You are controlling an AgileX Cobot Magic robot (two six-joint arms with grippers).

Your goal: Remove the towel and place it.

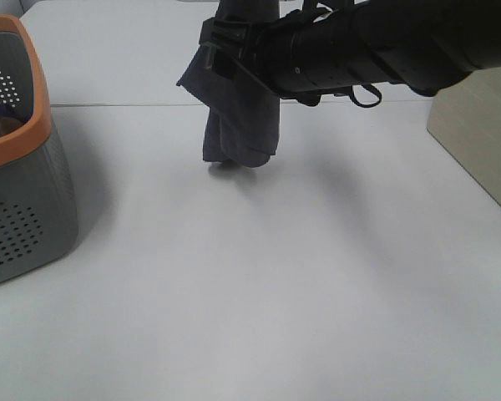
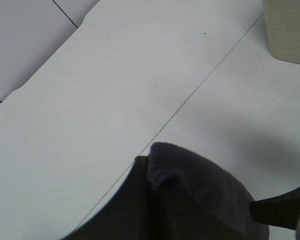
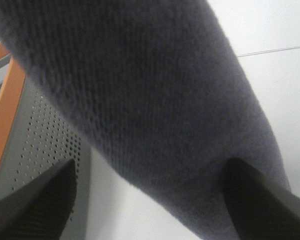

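Item one: dark charcoal-purple microfibre towel [image 1: 240, 109], bunched into a long hanging fold, off the table and up in the air, its top running out of the high view. Its lower end hangs close over the white tabletop [image 1: 317, 292]; whether it touches the surface cannot be told. Item two: left gripper [image 2: 215, 200], seen only in its own wrist view, jaws closed and pinching the towel's gathered cloth. Item three: right gripper [image 3: 150, 165], on a black arm reaching in from the right of the high view. Its jaws stand wide apart, one black finger [image 3: 40, 205] on either side of the hanging towel, not clamped on it. Item four: grey perforated plastic basket [image 1: 25, 225] with an orange rim, standing on the table at the left edge of the high view, well apart from the towel. Item five: pale beige block [image 1: 476, 134], at the right edge of the table.
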